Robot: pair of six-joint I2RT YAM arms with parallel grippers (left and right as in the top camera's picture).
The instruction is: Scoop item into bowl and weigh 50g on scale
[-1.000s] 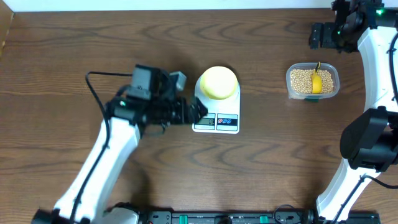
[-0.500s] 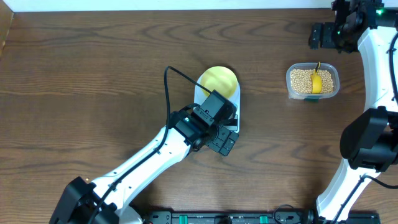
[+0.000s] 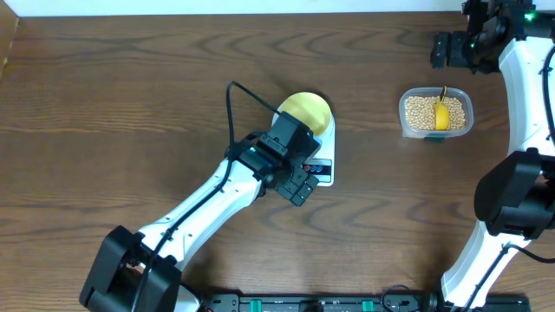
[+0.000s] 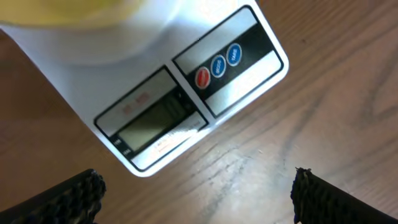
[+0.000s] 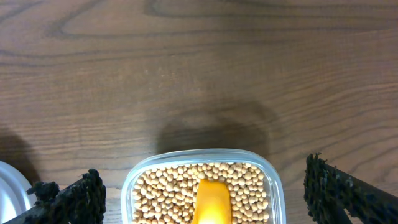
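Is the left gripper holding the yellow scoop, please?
No, the scoop lies in the tub of beans, far from the open left gripper.

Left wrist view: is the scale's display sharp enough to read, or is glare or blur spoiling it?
Left wrist view: the scale is slightly soft, its display dull grey with no legible digits and no glare; the bowl at the top edge is blurred. Overhead view: sharp, but the left arm hides the display.
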